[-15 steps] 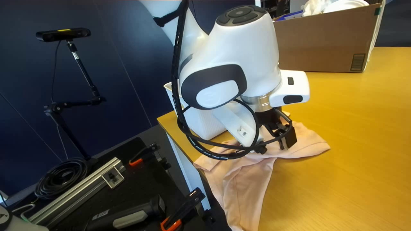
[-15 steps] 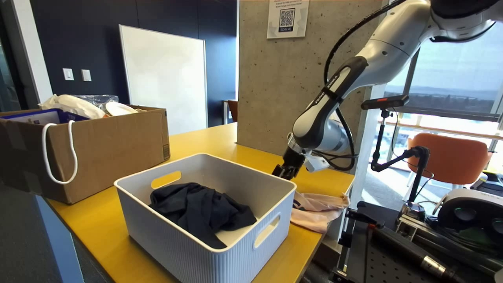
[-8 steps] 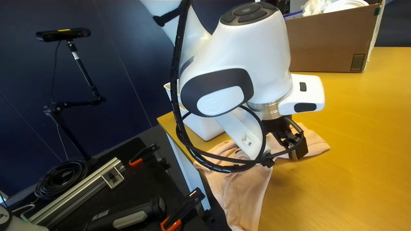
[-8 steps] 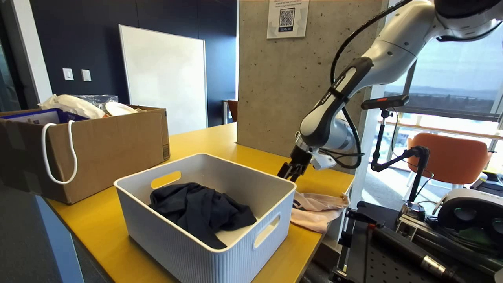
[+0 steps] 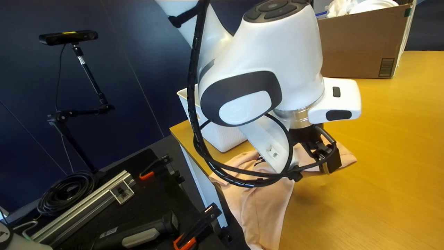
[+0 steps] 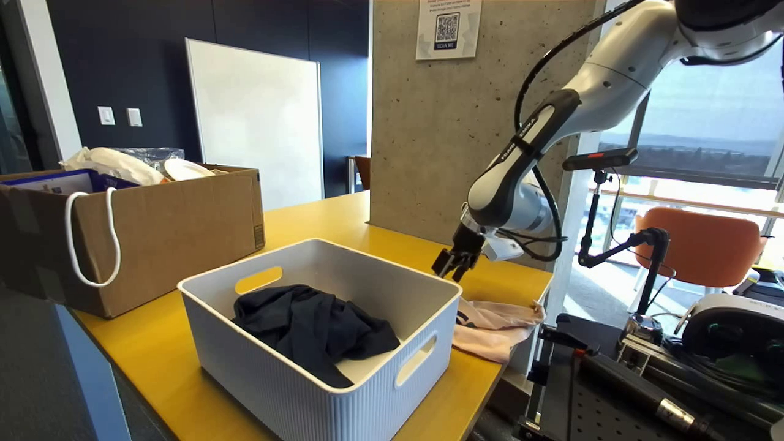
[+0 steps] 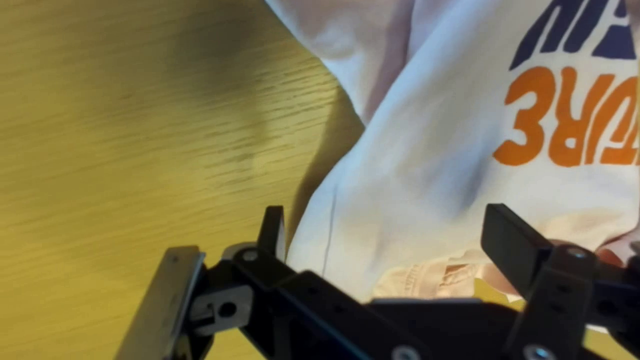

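A pale pink garment (image 5: 258,211) with dark and orange print lies crumpled on the yellow wooden table, part of it hanging over the edge. It also shows in an exterior view (image 6: 499,331) and fills the right of the wrist view (image 7: 430,150). My gripper (image 7: 382,220) is open, its black fingers wide apart, with the garment below and between them and nothing held. In both exterior views the gripper (image 5: 326,163) (image 6: 449,269) points down above the garment's far part. Whether the fingertips touch the cloth I cannot tell. The arm and its cable hide part of the garment.
A light ribbed bin (image 6: 275,380) with dark cloth (image 6: 312,331) inside stands beside the garment; it also shows behind the arm (image 5: 222,137). A full cardboard box (image 6: 184,223) stands on the table (image 5: 381,166). A concrete pillar (image 6: 465,141) and a black cart (image 5: 152,198) adjoin the table.
The arm and gripper have moved to the right in both exterior views, dipping slightly and then rising a little. The garment, bin and box have not visibly moved.
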Robot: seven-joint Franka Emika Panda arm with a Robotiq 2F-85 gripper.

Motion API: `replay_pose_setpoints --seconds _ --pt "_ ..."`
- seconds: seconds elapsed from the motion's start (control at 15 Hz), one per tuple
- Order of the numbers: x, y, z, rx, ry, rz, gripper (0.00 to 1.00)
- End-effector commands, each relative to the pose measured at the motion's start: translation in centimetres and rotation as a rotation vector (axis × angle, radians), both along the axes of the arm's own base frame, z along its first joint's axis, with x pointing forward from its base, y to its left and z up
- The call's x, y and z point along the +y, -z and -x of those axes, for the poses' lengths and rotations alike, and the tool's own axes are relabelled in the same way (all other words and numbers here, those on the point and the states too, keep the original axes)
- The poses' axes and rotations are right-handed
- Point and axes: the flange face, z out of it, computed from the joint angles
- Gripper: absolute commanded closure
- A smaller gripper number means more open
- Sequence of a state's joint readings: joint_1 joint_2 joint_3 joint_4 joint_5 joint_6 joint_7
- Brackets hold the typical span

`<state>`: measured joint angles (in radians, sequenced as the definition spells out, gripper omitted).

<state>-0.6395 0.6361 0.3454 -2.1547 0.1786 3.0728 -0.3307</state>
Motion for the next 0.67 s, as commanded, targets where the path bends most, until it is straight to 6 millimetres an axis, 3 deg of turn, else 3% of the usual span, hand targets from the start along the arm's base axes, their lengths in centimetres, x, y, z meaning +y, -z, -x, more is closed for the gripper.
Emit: replay_pose_setpoints --seconds 0.0,0.2,0.33,0.4,0.6 --pt "-0.71 0.63 -0.65 0.003 0.02 0.0 0.0" --pt "-0.72 0.98 -0.9 0.001 0.028 -0.004 0.04" --pt "-0.76 1.14 -1.01 -0.001 0.031 -0.008 0.29" --pt "-0.79 1.23 -1.05 -0.002 0.033 -0.009 0.32" --pt "-0.83 1.54 -1.05 -0.001 0.036 -0.013 0.55"
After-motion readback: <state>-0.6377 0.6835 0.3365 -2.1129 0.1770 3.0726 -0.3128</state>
